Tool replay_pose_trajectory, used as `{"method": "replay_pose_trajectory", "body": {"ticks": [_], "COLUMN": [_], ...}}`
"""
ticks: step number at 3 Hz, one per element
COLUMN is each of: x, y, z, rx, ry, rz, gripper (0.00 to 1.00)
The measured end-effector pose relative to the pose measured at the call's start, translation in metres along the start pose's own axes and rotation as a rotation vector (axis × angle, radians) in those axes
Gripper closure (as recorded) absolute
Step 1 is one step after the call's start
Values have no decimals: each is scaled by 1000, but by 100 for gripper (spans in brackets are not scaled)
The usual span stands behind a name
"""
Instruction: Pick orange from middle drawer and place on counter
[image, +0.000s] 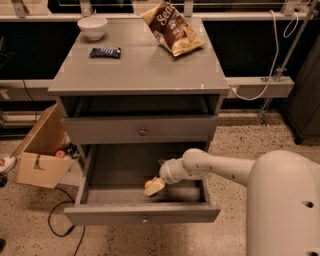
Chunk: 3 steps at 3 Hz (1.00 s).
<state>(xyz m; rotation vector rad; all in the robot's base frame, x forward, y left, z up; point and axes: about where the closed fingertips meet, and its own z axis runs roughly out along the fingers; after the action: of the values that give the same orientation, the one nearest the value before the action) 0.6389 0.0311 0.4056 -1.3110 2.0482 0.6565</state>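
At the far left, an open brown cardboard box (37, 159) sits on the speckled floor, holding a small red item (61, 154) among clutter. A dark cable (59, 220) loops on the floor just beside it.

In the centre stands a grey cabinet. Its flat, slightly glossy top surface (145, 70) has a thin overhanging edge. On it, from left to right, are a round white bowl (93, 26), a dark rectangular snack bar (105, 52) and a crinkled brown and yellow chip bag (172, 31) lying tilted.

Below the top is a partly open drawer with one small round metal knob. Under that, the middle drawer (115, 172) is pulled out, wide and shallow, plain grey inside.

The orange (148, 184), small, smooth and round, lies on the drawer floor, near the front and right of centre. The pale beige pincer (154, 187) is inside the drawer, pressed against the orange and partly covering it. It is open, not gripping the fruit.

A smooth white arm (215, 167) reaches in from the right, over the drawer's right wall. The robot's rounded white body (285, 200) fills the lower right corner. Behind it, a white cord (252, 94) hangs from a shelf.
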Motion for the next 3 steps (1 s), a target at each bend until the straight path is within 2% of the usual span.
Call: {"method": "replay_pose_trajectory", "body": {"ticks": [2,3], "x": [11,22], "y": [6,12], "z": [26,27], "rx": [-5,-12], "ry": [4,4], "rz": [5,-9], "gripper": [0,27]}}
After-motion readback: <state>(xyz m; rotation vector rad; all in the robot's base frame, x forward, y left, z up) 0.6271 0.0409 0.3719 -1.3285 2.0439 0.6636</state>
